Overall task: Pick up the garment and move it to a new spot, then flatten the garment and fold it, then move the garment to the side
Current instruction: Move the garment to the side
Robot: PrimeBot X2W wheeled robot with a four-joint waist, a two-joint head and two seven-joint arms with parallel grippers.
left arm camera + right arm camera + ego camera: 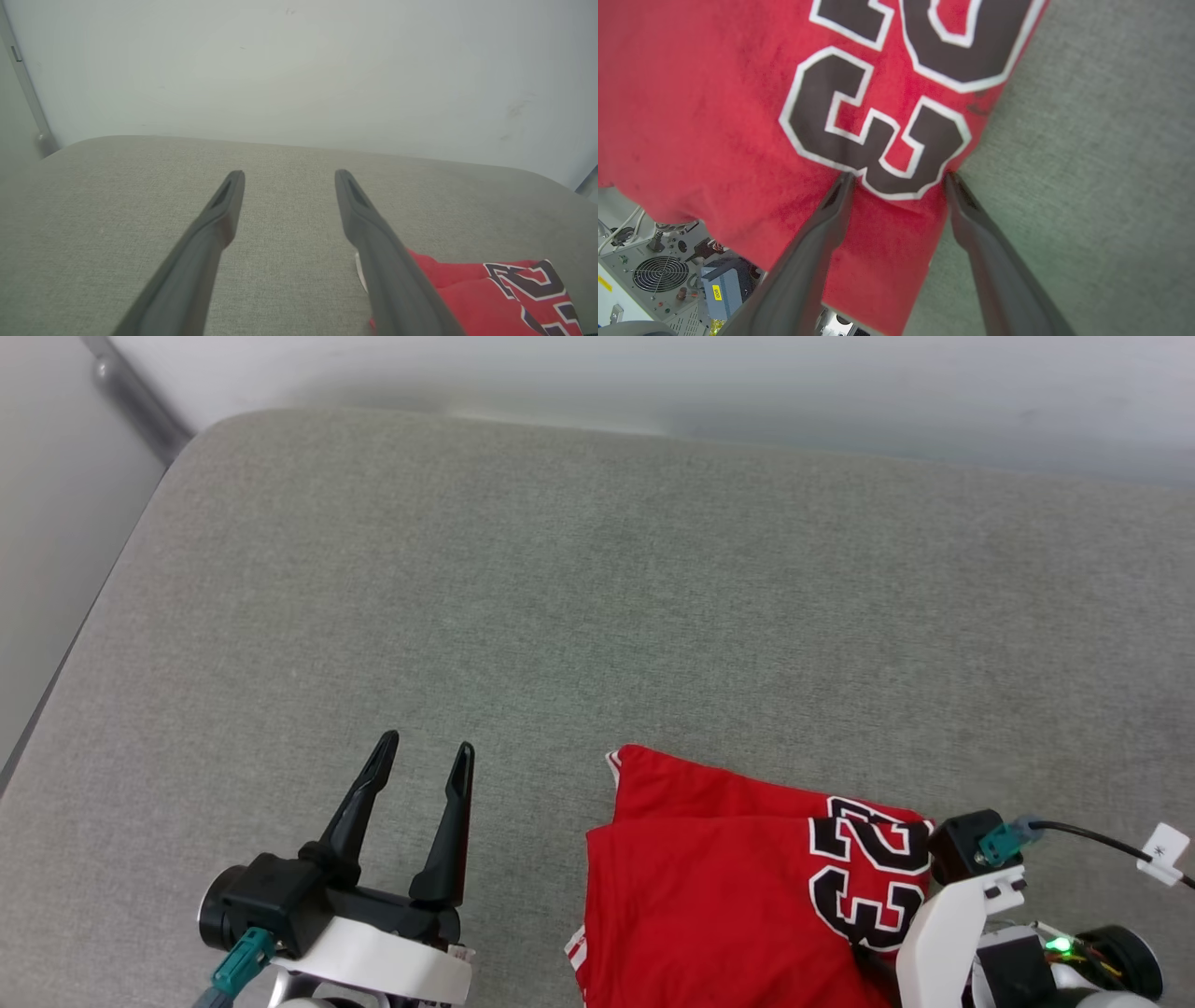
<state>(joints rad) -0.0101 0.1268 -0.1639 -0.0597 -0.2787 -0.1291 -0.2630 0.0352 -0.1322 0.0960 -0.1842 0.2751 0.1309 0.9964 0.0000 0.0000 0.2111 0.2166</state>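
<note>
Red jersey knit, soft and light, the garment [728, 887] lies folded at about five o'clock in the head view, on the near edge of the grey cloth-covered table [560, 569], its lower part seeming to hang over that edge. It will likely sag and slip layer on layer, so I judge a pinch through all layers at a folded edge or corner safest, not on the slicker printed numerals. The right gripper [899, 176] has its fingers spread wide, tips at the cloth beside a numeral, clamping nothing. The left gripper [426, 744], at seven o'clock, is likewise wide apart and empty.
</note>
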